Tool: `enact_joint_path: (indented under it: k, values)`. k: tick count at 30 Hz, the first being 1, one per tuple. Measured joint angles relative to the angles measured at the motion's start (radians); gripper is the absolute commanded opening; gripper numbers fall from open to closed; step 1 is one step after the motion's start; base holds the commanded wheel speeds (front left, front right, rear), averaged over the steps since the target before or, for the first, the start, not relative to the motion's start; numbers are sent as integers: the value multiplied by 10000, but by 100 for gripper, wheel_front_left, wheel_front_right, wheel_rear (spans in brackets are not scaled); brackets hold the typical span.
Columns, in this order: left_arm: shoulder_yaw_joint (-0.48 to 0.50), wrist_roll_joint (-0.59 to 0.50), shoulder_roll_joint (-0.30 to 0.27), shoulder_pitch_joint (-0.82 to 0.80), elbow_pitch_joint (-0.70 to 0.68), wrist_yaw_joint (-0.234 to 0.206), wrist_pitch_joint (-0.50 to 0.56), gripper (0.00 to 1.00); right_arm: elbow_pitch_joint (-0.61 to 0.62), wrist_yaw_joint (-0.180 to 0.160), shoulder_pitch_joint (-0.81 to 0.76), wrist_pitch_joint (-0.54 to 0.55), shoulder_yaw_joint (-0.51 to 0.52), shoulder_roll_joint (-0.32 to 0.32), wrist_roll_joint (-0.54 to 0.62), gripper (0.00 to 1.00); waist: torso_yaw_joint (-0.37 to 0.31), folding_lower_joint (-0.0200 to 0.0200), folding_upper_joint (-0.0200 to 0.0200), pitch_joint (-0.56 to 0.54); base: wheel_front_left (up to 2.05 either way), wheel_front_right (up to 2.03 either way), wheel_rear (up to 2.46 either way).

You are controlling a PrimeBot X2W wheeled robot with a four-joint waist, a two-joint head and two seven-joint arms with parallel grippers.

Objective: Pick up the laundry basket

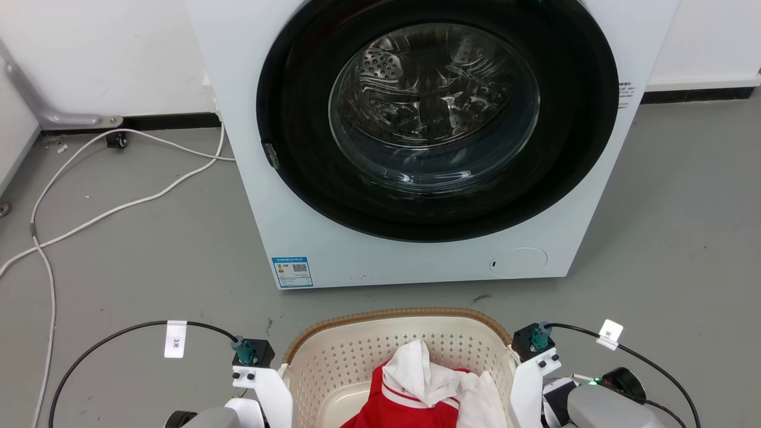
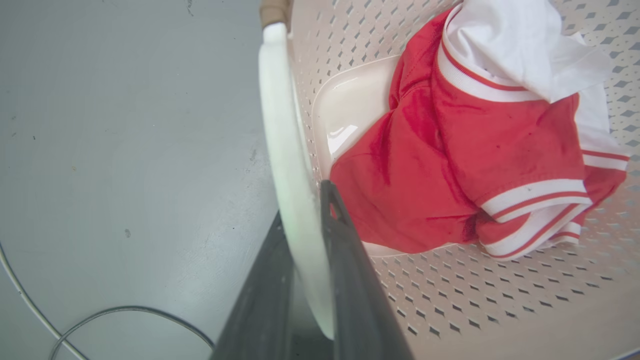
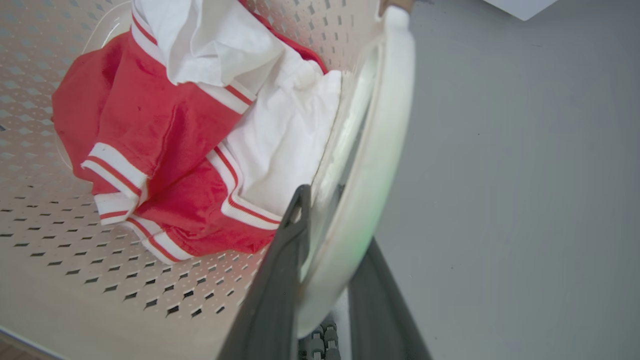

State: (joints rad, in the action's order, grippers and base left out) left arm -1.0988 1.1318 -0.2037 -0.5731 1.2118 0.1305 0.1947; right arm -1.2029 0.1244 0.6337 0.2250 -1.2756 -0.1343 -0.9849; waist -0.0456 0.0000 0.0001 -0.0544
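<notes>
Low in each wrist view, the left gripper [image 2: 302, 210] and the right gripper [image 3: 336, 217] each straddle a white side handle, one dark finger inside the wall and one outside. The jaws are narrowed onto the plastic, so a two-sided lift should stay level. The laundry basket [image 1: 404, 313] sits at the bottom centre of the head view, between both wrists, holding a red and white garment [image 1: 416, 392]. Beyond it, across the upper frame, stands the washing machine [image 1: 333, 238].

Fingers [image 2: 350, 280] astride laundry basket handle [image 2: 287, 150]
</notes>
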Motion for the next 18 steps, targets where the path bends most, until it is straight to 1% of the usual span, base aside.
enact_joint_path:
  k: [18]
  values:
    - [-297, 259, -29, -14, 27, 0, -92, 0, 0, 0, -1, 0, -19, 10, -10, 0, -8, -1, 0, -7, 0, 0, 0]
